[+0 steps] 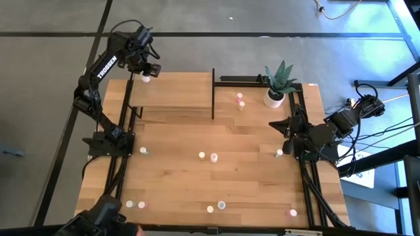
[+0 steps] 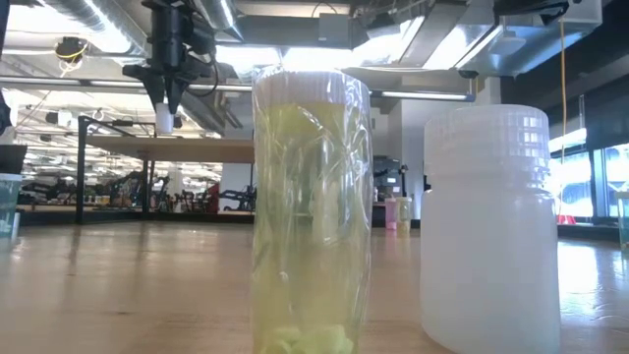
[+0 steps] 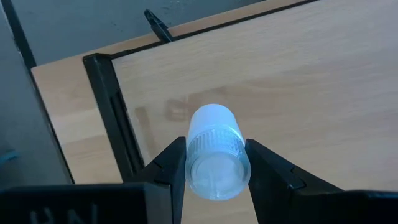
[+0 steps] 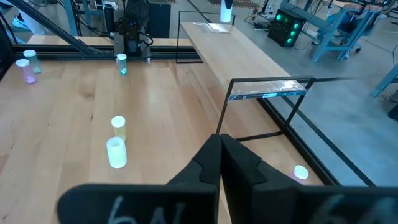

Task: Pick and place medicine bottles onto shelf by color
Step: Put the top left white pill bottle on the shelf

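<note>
My left gripper point(image 1: 146, 71) hangs over the far left corner of the light-wood shelf point(image 1: 172, 92), shut on a white medicine bottle point(image 3: 214, 149). In the low view this bottle point(image 2: 165, 120) hangs below the fingers, clear above the shelf top point(image 2: 187, 147). Several other small bottles stand upright on the tabletop, among them a pair at the middle point(image 1: 208, 156) and two white-topped ones point(image 1: 239, 101) beside the shelf. My right gripper point(image 1: 279, 126) waits shut and empty over the table's right side, its shut fingers point(image 4: 221, 149) pointing across the table. My left gripper pinches the bottle's ribbed white cap point(image 3: 217, 163) between its two fingers, one on each side. The fingers come from above and point steeply down. The bottle hangs upright below them, lifted clear of the shelf.
A potted plant in a white pot point(image 1: 274, 97) stands at the far right by the black frame posts point(image 1: 213, 92). More bottles sit along the near edge point(image 1: 135, 204) point(image 1: 216, 207) point(image 1: 293, 212). Two bottles point(image 2: 310, 211) point(image 2: 486, 226) loom close before the low camera.
</note>
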Tool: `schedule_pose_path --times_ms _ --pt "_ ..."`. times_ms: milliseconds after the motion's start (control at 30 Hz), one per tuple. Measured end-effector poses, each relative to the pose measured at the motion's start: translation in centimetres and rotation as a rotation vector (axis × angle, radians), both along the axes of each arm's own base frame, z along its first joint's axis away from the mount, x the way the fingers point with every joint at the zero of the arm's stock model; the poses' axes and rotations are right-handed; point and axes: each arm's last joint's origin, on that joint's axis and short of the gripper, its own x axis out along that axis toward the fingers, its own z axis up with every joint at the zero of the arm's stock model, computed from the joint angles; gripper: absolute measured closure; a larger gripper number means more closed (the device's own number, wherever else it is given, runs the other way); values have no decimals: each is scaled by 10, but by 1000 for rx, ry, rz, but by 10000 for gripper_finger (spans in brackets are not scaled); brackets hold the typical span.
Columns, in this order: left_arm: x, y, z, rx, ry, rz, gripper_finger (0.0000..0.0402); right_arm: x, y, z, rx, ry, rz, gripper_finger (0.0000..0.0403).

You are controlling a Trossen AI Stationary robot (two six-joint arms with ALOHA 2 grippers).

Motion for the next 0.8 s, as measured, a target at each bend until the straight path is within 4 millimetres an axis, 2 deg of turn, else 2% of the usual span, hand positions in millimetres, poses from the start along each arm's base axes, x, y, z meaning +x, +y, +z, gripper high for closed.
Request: schedule_pose_path --times_ms 367,800 --pt "0 0 -1 0 10 32 282 0 0 0 0 0 0 391" --pt "1 4 -14 8 15 97 282 0 0 0 0 0 0 391"
